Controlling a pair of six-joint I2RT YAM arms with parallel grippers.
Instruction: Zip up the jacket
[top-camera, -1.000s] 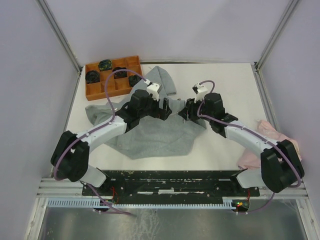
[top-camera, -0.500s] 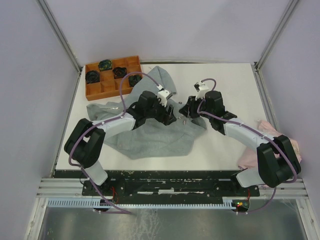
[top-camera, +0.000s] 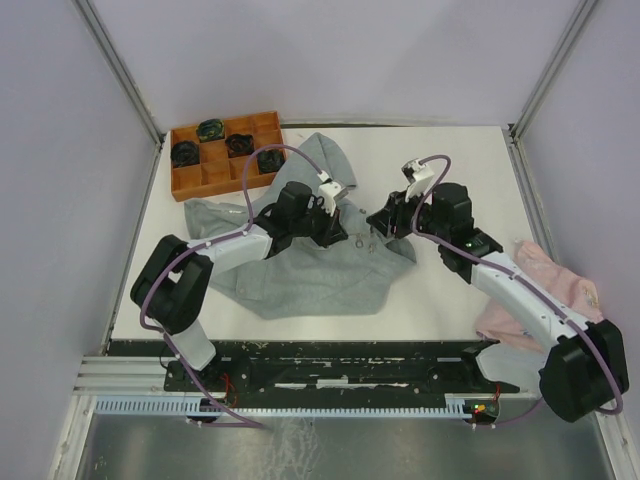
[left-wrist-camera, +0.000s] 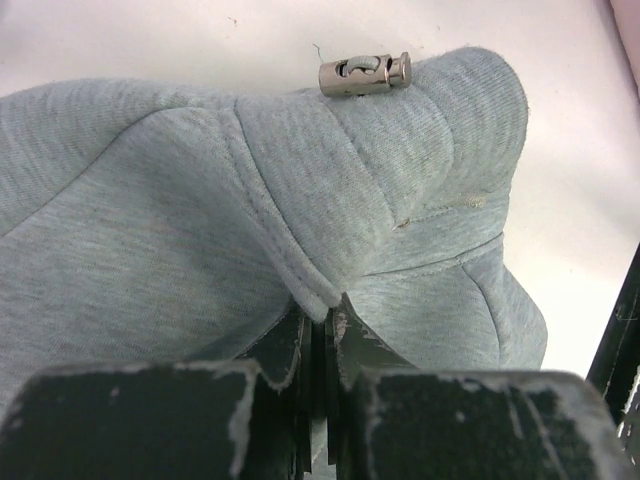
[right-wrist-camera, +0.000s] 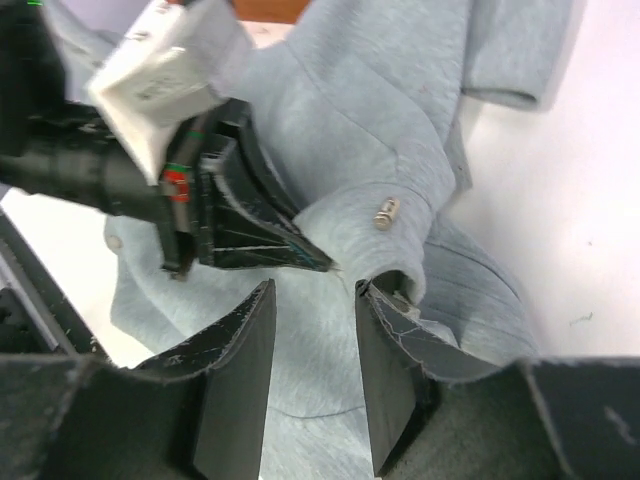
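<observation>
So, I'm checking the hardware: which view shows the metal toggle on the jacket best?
Left wrist: the metal toggle lies close and sharp on a fold of the jacket. The right wrist shows it only small; from the top it's too small to pick out.

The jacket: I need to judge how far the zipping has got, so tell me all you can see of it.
The jacket is light grey, soft fleece with stitched seams. It lies crumpled mid-table, a sleeve toward the far edge near the orange tray. A small metal toggle sits on a raised fold. The left gripper is shut on a seamed fold. The right gripper is open over the cloth close by. No zipper teeth show in any view.
</observation>
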